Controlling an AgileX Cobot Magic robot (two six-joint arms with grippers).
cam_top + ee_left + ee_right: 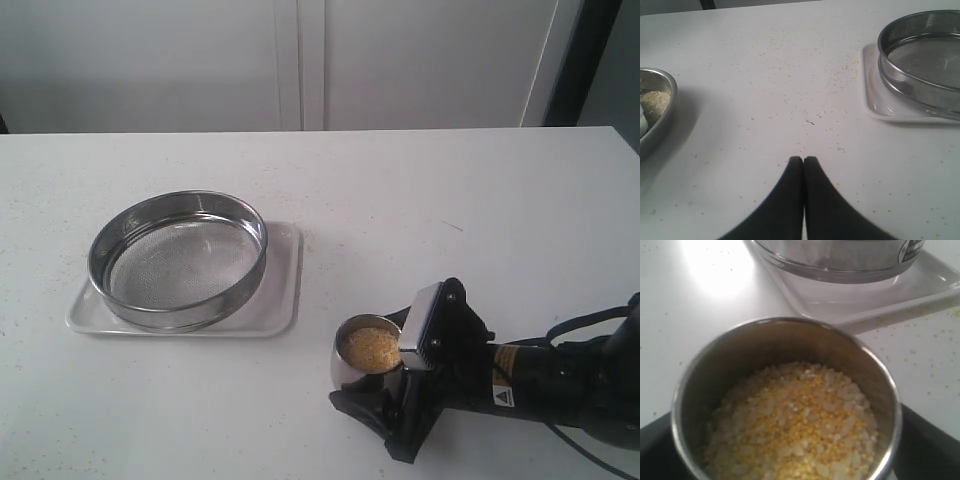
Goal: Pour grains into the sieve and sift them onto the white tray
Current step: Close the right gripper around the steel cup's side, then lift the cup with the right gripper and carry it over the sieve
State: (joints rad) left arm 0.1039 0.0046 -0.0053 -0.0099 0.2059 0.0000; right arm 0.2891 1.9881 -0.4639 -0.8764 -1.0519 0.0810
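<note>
A sieve (178, 258) sits inside the white tray (285, 318) on the left half of the table (480, 200). Its steel ring takes up most of the tray, leaving a bare strip toward the right end.

Well to the right and nearer the front edge stands a small steel cup (342, 370), upright on the table. The grains (795, 425) lie in it, yellow granules heaped in the middle with whitish rice-like grains around them, filling it well below the rim.

The right gripper (385, 370) comes in low from the right and straddles the cup. One finger with a pale ribbed pad (420, 325) stands just beside the rim on the far side, and the other, black finger sits against the near side. So the jaws are wide apart with the cup between them, but I cannot tell whether they are actually pressing on it.

The left gripper (803, 161) is out of the exterior view. Its own camera shows its two black fingers pressed together with nothing between them, above bare table. Stray grains (840, 75) dot the surface between it and the tray.
</note>
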